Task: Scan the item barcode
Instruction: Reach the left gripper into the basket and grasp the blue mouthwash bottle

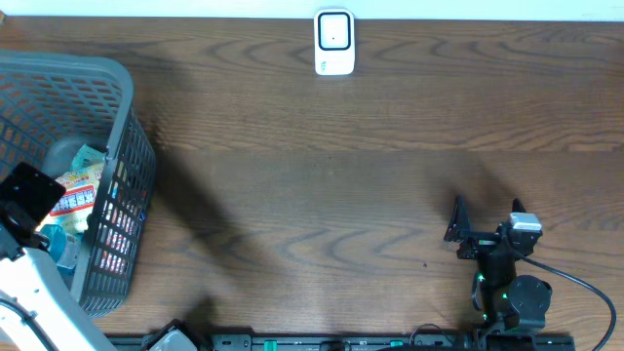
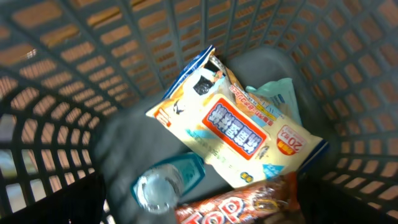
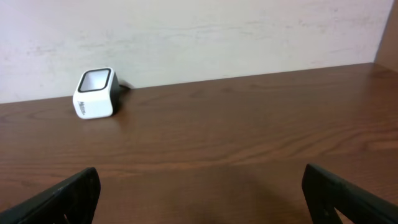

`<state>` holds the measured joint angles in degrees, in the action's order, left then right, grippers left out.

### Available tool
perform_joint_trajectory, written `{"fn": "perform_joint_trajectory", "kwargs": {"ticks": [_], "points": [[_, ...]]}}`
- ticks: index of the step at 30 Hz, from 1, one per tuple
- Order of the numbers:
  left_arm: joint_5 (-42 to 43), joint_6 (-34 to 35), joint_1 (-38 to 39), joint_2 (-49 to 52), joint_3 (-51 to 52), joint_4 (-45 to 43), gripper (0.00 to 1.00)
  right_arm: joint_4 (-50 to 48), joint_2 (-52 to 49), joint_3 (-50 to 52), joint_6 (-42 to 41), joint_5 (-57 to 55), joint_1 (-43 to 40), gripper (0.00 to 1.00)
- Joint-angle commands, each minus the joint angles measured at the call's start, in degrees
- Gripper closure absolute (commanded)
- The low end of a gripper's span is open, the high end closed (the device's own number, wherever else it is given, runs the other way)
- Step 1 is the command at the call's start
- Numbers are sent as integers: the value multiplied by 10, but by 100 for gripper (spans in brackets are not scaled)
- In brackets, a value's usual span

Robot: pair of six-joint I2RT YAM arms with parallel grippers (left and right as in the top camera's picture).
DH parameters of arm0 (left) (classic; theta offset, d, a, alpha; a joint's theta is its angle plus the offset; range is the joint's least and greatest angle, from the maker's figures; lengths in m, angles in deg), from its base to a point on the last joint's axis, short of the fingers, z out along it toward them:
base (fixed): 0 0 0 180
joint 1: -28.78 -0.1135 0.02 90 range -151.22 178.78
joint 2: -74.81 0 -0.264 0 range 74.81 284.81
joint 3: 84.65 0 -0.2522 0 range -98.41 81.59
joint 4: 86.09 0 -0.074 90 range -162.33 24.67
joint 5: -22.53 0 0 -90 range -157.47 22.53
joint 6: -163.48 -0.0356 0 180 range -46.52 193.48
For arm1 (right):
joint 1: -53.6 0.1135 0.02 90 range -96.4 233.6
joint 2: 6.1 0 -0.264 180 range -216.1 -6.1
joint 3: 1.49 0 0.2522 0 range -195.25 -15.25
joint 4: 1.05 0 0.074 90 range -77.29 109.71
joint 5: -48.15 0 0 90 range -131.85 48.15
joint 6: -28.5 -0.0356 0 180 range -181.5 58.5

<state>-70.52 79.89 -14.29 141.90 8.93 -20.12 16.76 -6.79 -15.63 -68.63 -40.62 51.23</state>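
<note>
1. Overhead: a grey slatted basket (image 1: 125,166) is sitting at the table's left end, far left of the white scanner (image 1: 333,42) and nearer the robot than it. A cream pack (image 1: 80,190) is lying inside among other packets. The brown wood-grain table (image 1: 322,185) is running back to a pale wall just behind the scanner. The left gripper (image 1: 29,193) is hanging over the basket's inside with its jaws spread wide. The right gripper (image 1: 487,214) is sitting right of the scanner and well apart from it, by the near edge, fingers parted.
2. Left wrist: the camera is looking down into the basket (image 2: 74,74). The cream pack (image 2: 239,134), red-labelled, is lying tilted on top, overlapping a pale green pouch (image 2: 280,96). A blue bottle (image 2: 165,183) and a red wrapper (image 2: 249,205) are lying just beside its lower edge.
3. Right wrist: the scanner (image 3: 96,93) is standing against the wall on the table (image 3: 236,130). The right gripper (image 3: 200,180) is pointing just right of the scanner, well short of it, fingers wide apart and gripping nothing.
</note>
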Motion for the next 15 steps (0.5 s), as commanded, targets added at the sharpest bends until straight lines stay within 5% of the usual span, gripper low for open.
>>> {"fn": "perform_joint_trajectory", "kwargs": {"ticks": [1,4,15], "points": [[-38,-97,-9,8,0,-11,1,3,3,1,4,-5,4,1],[-63,-153,-20,25,0,-9,2,3,3,1,4,-5,4,1],[-7,-188,-27,72,0,43,2,3,3,1,4,-5,4,1]]}}
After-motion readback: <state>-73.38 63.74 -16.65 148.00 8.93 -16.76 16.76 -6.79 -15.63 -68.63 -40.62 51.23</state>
